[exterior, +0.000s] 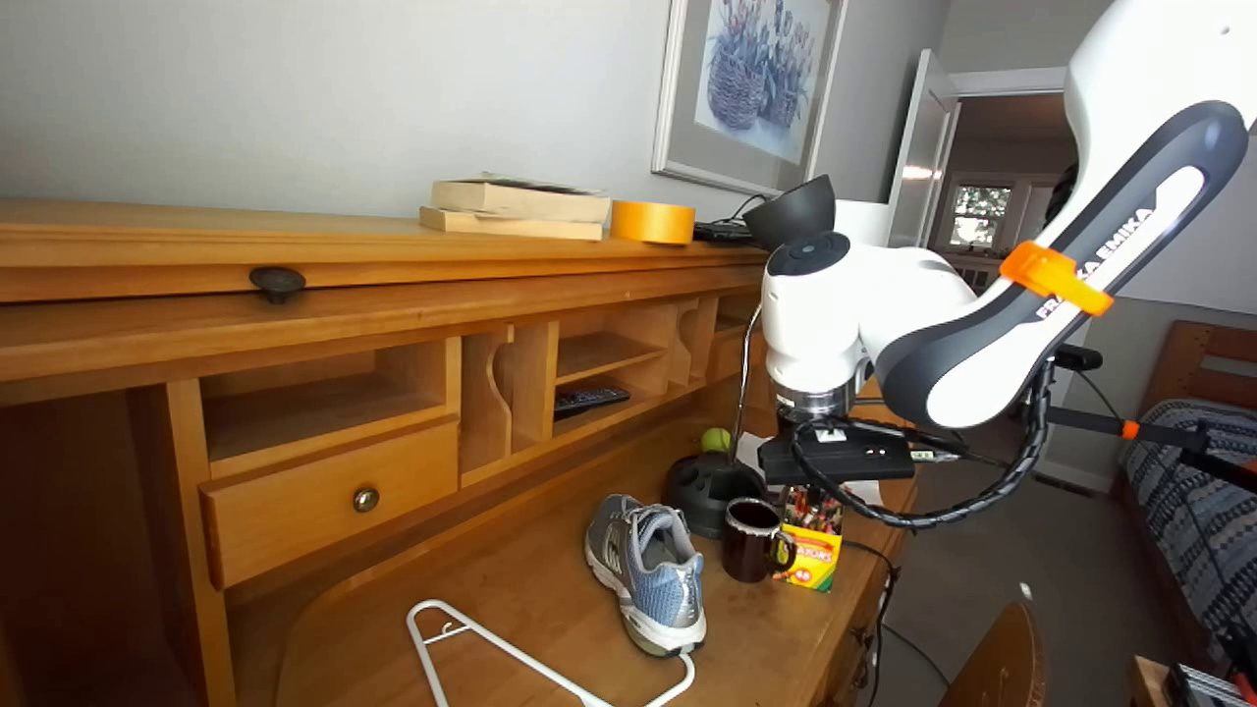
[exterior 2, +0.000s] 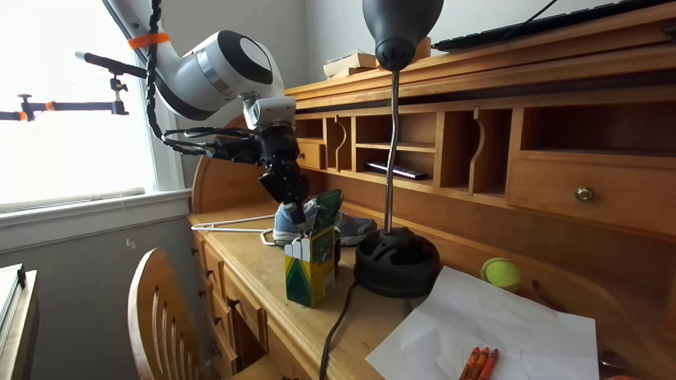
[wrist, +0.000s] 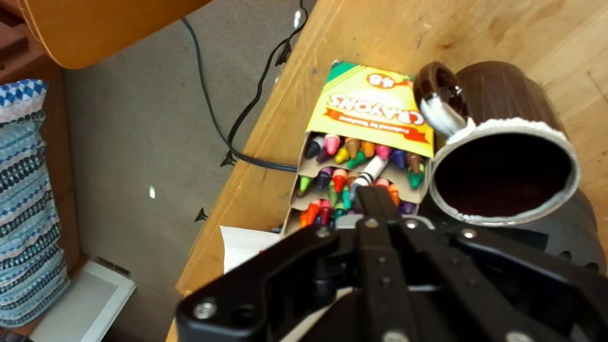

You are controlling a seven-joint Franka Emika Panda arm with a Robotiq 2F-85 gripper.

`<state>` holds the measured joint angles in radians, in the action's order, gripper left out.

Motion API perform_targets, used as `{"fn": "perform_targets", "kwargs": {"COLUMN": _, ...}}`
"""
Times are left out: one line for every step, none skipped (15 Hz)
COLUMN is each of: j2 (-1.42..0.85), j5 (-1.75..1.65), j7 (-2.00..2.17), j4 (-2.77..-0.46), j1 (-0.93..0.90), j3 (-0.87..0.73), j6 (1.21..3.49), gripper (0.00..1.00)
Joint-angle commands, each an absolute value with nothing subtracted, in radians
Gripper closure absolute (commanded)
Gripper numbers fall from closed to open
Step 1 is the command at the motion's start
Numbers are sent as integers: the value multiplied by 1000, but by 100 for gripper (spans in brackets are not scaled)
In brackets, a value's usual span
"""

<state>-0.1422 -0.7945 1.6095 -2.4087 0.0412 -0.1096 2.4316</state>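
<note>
Where the box (wrist: pixel 370 107) stood open beside the mug (wrist: pixel 510 90) on the tabletop (wrist: pixel 394 26), the clenched hand (wrist: pixel 376 194) hung just over its crayons (wrist: pixel 339 178); whether it gripped the white-wrapped one (wrist: pixel 373 170), I couldn't tell.

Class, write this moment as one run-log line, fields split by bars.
gripper: jaws together, over open crayon box | hold on white-wrapped crayon: unclear | mug: beside crayon box | three loose crayons: on paper
</note>
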Motion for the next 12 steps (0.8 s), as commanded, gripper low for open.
{"fn": "perform_targets", "kwargs": {"j2": -108, "j5": -793, "j7": 1620, "j4": -2446, "j1": 39, "j3": -112, "j6": 2441, "gripper": 100}}
{"fn": "perform_targets", "kwargs": {"j2": -105, "j5": -793, "j7": 1621, "j4": -2448, "j1": 39, "j3": -112, "j6": 2440, "gripper": 100}}
{"fn": "perform_targets", "kwargs": {"j2": -101, "j5": -798, "j7": 1626, "j4": -2450, "j1": 38, "j3": -112, "j6": 2437, "gripper": 100}}
{"fn": "perform_targets", "kwargs": {"j2": -98, "j5": -799, "j7": 1627, "j4": -2452, "j1": 39, "j3": -112, "j6": 2437, "gripper": 100}}
{"fn": "perform_targets", "kwargs": {"j2": -95, "j5": -802, "j7": 1630, "j4": -2453, "j1": 40, "j3": -113, "j6": 2438, "gripper": 100}}
{"fn": "perform_targets", "kwargs": {"j2": -92, "j5": -808, "j7": 1635, "j4": -2456, "j1": 41, "j3": -115, "j6": 2438, "gripper": 100}}
{"fn": "perform_targets", "kwargs": {"j2": -90, "j5": -808, "j7": 1637, "j4": -2458, "j1": 43, "j3": -116, "j6": 2439, "gripper": 100}}
{"fn": "perform_targets", "kwargs": {"j2": -89, "j5": -807, "j7": 1637, "j4": -2460, "j1": 44, "j3": -116, "j6": 2440, "gripper": 100}}
{"fn": "perform_targets", "kwargs": {"j2": -88, "j5": -808, "j7": 1638, "j4": -2463, "j1": 45, "j3": -117, "j6": 2440, "gripper": 100}}
{"fn": "perform_targets", "kwargs": {"j2": -87, "j5": -807, "j7": 1639, "j4": -2466, "j1": 46, "j3": -118, "j6": 2440, "gripper": 100}}
{"fn": "perform_targets", "kwargs": {"j2": -85, "j5": -807, "j7": 1641, "j4": -2470, "j1": 47, "j3": -119, "j6": 2439, "gripper": 100}}
{"fn": "perform_targets", "kwargs": {"j2": -85, "j5": -808, "j7": 1643, "j4": -2472, "j1": 49, "j3": -120, "j6": 2440, "gripper": 100}}
